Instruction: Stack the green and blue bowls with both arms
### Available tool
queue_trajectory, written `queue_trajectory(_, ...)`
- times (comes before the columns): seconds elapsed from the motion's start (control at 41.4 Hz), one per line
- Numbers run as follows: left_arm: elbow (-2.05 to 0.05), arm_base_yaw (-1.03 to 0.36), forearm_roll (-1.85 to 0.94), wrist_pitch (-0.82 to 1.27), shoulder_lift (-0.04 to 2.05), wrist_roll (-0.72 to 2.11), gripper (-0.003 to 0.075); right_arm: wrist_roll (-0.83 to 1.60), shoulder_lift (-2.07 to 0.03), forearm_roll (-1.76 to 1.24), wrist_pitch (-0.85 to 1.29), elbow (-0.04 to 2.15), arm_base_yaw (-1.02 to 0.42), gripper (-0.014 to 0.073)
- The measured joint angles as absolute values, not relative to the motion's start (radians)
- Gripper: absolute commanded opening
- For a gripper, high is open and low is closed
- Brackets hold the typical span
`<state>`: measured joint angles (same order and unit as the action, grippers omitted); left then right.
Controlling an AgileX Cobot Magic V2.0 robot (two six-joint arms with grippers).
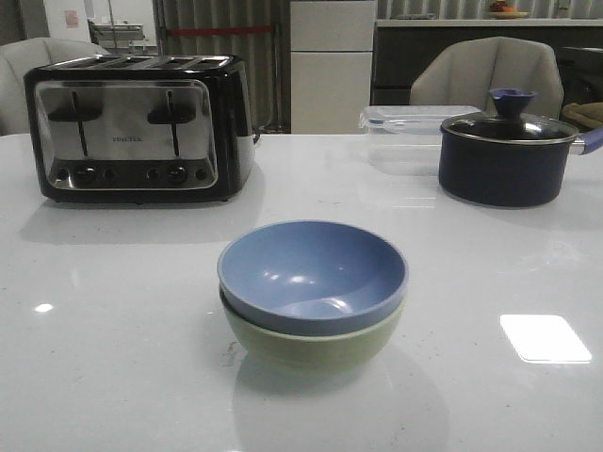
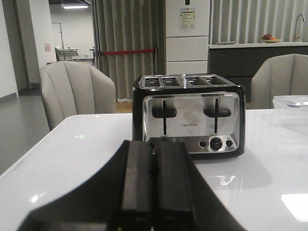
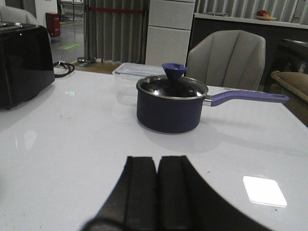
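The blue bowl (image 1: 313, 273) already sits nested in the green bowl (image 1: 316, 347), out of both wrist views. Left hand (image 2: 154, 180) and right hand (image 3: 157, 192) are pressed together and empty; best to keep them clear of the stack.

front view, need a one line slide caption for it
Dusty blue bowl nested in pale green bowl on white table, between black-and-steel toaster and dark lidded pot.

blue bowl (image 1: 313, 273) hides most of green bowl (image 1: 311, 347).
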<state>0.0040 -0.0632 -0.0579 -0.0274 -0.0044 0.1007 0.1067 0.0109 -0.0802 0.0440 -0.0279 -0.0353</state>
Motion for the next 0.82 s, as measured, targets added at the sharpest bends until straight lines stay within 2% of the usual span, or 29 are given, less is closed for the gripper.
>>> queue_trajectory(0.266,0.004,-0.063,-0.058,-0.027,-0.004,0.101,0.0093,0.000,0.011,0.006,0.022,-0.028,-0.023,0.0057)
queue_trajectory(0.822,0.004,-0.063,-0.058,-0.027,-0.004,0.100,0.0093,0.000,0.011,0.009,0.022,-0.028,-0.023,0.0057)
